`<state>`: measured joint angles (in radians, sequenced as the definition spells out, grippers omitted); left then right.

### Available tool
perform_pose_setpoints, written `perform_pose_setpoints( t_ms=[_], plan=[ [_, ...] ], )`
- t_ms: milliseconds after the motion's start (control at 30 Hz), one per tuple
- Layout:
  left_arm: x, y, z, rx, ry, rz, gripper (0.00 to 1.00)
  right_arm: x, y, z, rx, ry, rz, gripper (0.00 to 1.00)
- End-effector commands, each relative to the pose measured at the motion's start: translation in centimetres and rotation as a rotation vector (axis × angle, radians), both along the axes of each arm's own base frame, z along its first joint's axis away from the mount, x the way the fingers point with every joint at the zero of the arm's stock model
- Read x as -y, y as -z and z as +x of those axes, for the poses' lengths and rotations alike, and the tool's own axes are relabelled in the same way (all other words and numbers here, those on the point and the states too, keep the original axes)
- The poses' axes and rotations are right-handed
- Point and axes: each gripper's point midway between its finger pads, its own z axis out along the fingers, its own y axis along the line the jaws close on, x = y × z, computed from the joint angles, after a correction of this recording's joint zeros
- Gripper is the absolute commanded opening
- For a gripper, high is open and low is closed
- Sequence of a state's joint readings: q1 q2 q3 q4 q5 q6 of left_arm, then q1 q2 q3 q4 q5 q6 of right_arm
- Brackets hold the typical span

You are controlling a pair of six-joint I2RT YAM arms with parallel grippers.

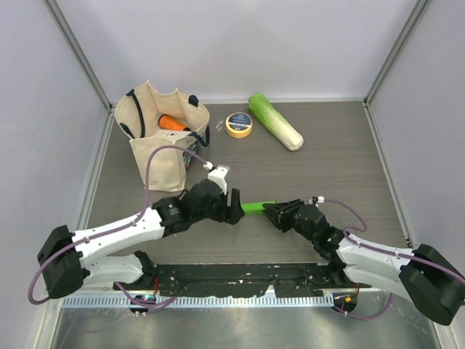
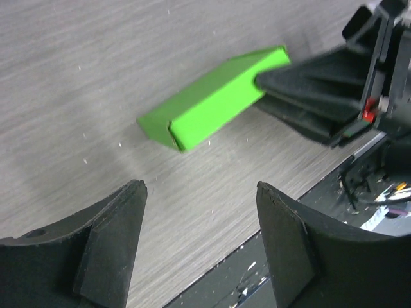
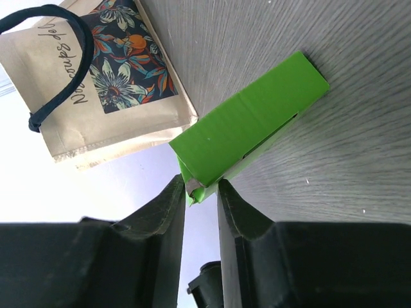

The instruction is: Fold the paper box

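Green card right in the middle here: one paper box (image 3: 250,125), folded up into a long slim rectangular shape, low over the wood-grain table (image 1: 349,167) between the two grippers. The right gripper (image 3: 201,186) has it, fingers pinched tight on the box's near end, with a small flap edge poking out just at the pads. From that wrist view a narrow seam runs along the box's lower side, not fully flush. Over to the left gripper (image 2: 200,192): fingers spread wide and holding nothing, and the box lies just ahead of them, apart from both tips, its closed end turned their way. The box hangs just above the table, not resting on it.

Further back, one cream tote bag (image 1: 156,149) with dark handles stands at the left, one orange item (image 1: 172,122) inside it. Beside it to the right is one roll of yellow tape (image 1: 239,124), then one pale-green cabbage (image 1: 275,121) lying at an angle near the back wall.
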<state>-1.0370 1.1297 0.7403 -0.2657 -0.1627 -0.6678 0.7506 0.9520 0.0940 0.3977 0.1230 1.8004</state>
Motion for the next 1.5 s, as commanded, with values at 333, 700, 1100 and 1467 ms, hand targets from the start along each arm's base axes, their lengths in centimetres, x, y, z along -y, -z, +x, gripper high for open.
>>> perform_pose_setpoints(
  t_ms=[333, 700, 1100, 1467],
  plan=[
    [2.9, 2.7, 2.9, -0.175, 0.134, -0.090, 0.65, 2.5, 3.8, -0.7, -0.043, 0.021, -0.186, 0.05],
    [2.6, 3.1, 3.9, -0.172, 0.148, -0.094, 0.66, 1.9, 2.9, 0.3, -0.003, 0.001, -0.231, 0.05],
    [-1.9, 4.5, 11.8, -0.077, -0.224, 0.314, 0.42, 4.5, 1.7, 0.6, 0.010, -0.180, -0.730, 0.23],
    [-2.1, 10.1, 14.3, -0.146, -0.278, 0.551, 0.15, -1.5, 3.0, -0.3, -0.076, -0.318, -0.820, 0.01]
  ],
)
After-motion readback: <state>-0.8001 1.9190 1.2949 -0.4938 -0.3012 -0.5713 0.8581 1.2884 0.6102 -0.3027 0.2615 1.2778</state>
